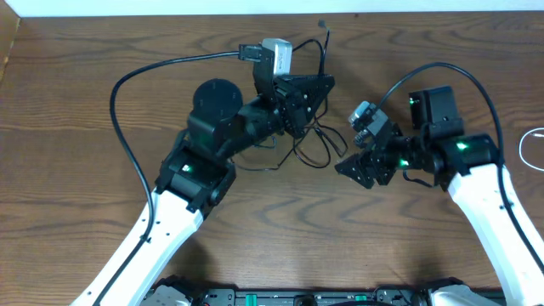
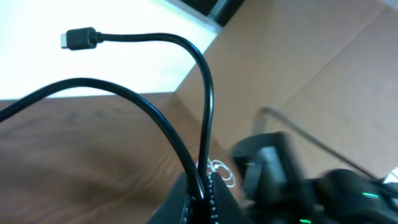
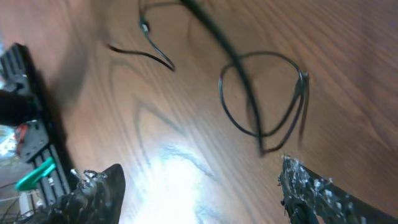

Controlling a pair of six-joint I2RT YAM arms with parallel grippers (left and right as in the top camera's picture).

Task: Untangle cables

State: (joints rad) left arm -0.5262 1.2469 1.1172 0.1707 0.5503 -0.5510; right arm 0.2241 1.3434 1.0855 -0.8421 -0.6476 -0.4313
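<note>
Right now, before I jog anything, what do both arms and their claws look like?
The left arm and right arm match: white lower links, black joint housings with green lights, a silver camera block at the wrist, a thick black wire looping alongside. The left claw and right claw are black, two-fingered, with rough-textured pads.
</note>
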